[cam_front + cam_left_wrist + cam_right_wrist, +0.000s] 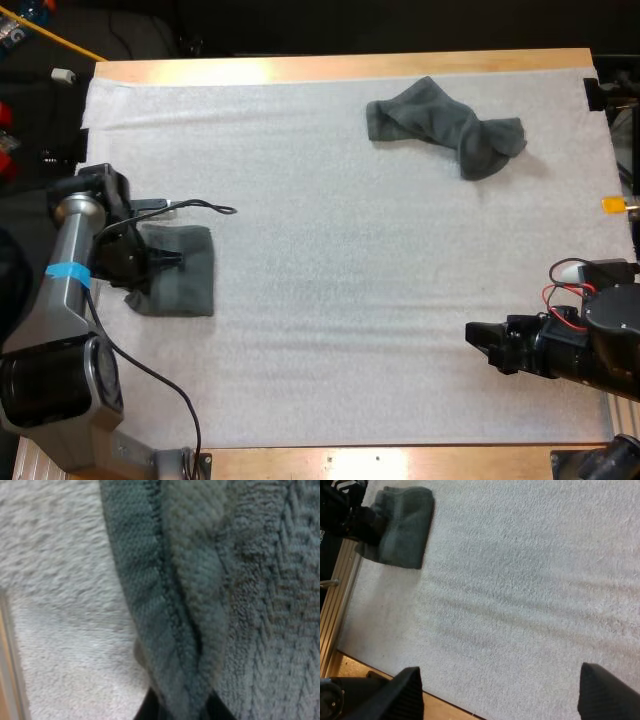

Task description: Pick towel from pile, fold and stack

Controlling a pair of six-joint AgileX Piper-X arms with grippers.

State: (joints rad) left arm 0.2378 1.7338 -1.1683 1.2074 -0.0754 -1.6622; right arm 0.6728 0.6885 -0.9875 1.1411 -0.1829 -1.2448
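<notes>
1. two towels: our left gripper pinches the folded towel by its edge; the crumpled towel lies well ahead of our spread right gripper.
2. we should let go gently, keeping the fold square.

Grey-green folded towel, grey-green crumpled towel, white mat

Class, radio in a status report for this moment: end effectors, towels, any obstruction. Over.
Left end effector shut on edge of folded towel, left side of mat. Right end effector open over bare mat. Crumpled towel far right, untouched.
</notes>
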